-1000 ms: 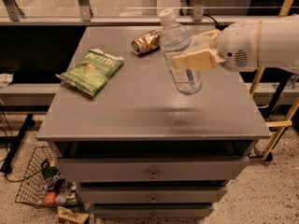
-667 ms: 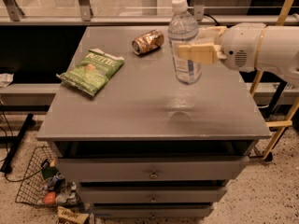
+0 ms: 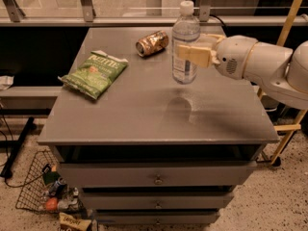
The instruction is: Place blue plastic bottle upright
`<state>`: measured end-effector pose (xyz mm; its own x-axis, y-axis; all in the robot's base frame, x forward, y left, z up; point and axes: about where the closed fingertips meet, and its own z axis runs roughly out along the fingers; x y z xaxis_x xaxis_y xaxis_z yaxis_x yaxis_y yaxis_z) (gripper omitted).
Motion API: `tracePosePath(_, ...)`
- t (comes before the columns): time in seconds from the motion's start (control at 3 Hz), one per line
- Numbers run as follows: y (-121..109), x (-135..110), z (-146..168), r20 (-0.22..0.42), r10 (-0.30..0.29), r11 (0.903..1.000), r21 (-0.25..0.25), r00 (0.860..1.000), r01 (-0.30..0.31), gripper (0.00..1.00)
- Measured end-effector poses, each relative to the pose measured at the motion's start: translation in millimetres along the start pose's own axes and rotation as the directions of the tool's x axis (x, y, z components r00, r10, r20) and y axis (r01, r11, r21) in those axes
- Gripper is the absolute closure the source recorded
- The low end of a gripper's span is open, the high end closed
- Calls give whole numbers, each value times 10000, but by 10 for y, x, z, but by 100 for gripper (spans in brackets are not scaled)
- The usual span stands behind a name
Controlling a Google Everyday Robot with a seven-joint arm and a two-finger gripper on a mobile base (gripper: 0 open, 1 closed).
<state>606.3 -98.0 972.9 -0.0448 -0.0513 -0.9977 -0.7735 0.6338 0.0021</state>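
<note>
The blue plastic bottle (image 3: 184,32) is clear, with a white cap and a pale label. It stands upright in the air, its base a little above the grey cabinet top (image 3: 144,109). My gripper (image 3: 188,53) comes in from the right on a white arm and is shut on the bottle's middle, its tan fingers (image 3: 192,55) across the label. The bottle's shadow falls on the top just below and in front of it.
A crushed gold-brown can (image 3: 151,43) lies on its side at the back, left of the bottle. A green chip bag (image 3: 95,73) lies on the left side. A wire basket (image 3: 43,191) with litter sits on the floor at the lower left. A yellow stand (image 3: 288,28) is at the right.
The bottle has turned from tilted to upright in my gripper, and the arm has shifted it slightly left and kept it above the top.
</note>
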Motion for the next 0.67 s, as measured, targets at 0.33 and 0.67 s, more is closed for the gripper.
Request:
tracePosePath(0.33, -73, 161, 146, 63, 377, 9993, 68, 9993, -377, 100)
tracePosePath(0.67, -169, 340, 250, 69, 518, 9984, 214, 9986, -519, 100)
